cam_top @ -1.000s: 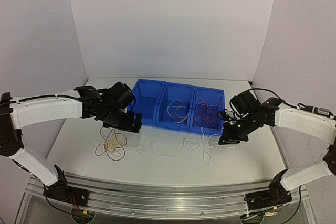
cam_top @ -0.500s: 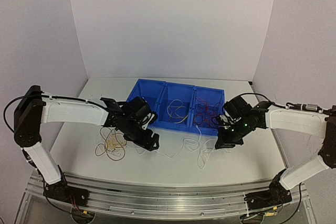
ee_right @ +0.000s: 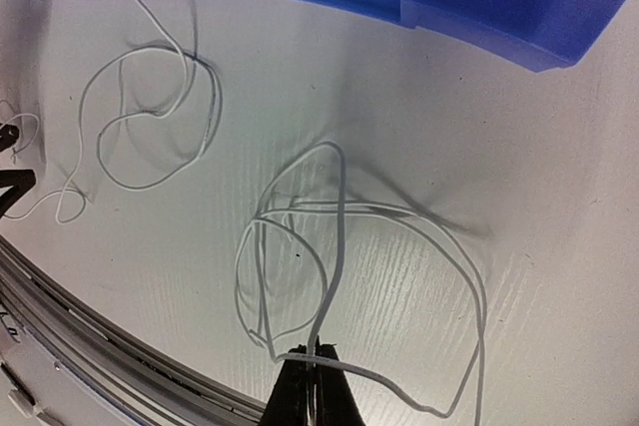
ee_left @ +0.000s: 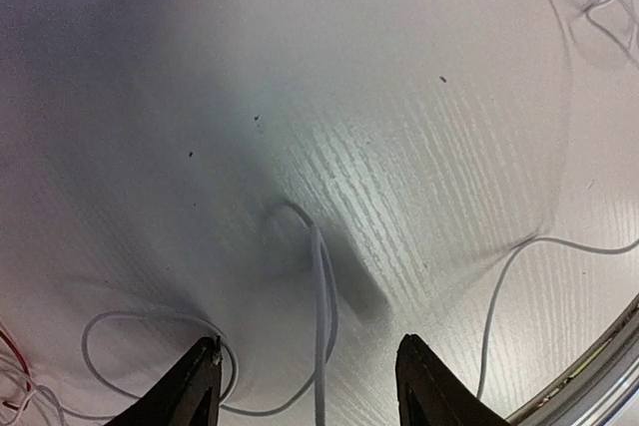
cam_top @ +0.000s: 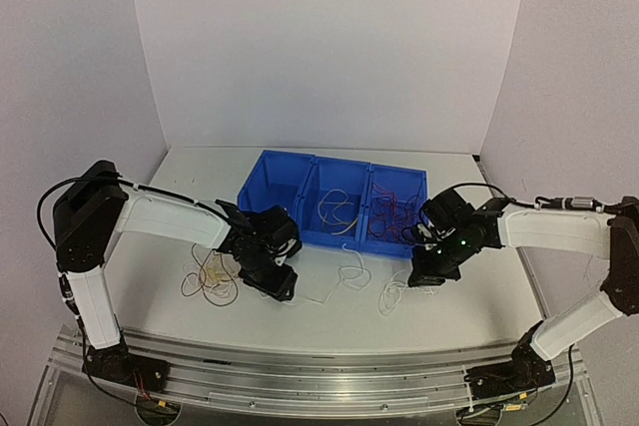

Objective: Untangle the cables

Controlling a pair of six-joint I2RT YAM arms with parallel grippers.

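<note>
- Cables (cam_top: 351, 272) lie mostly on the table (cam_top: 479, 311) in front of the blue bin (cam_top: 300, 237). The white ones lie in loose loops and strands across the front, much as I saw them a second ago.
- My left gripper (ee_left: 312, 391) has moved from beside the bin's left corner down to the table, just right of the yellow-brown tangle (cam_top: 212, 282).
- Its fingers (ee_left: 200, 386) have narrowed since then but stand apart. A white strand (ee_left: 319, 316) runs up between them, and neither finger touches it in the wrist view.
- My right gripper (ee_right: 308, 386) has slid a little to the left and nearer me, and it stays closed tight on a white cable (ee_right: 339, 246). That cable's loops spread over the table just ahead of the tips.
- The bin has three compartments side by side, and it has not moved.
- The middle compartment (cam_top: 334, 179) holds a few white and yellow strands (cam_top: 337, 213).
- The right compartment (cam_top: 396, 182) holds a knot of red wires (cam_top: 391, 214).
- One white strand lies on the table up against the foot of the bin's front wall, seen in the right wrist view.
</note>
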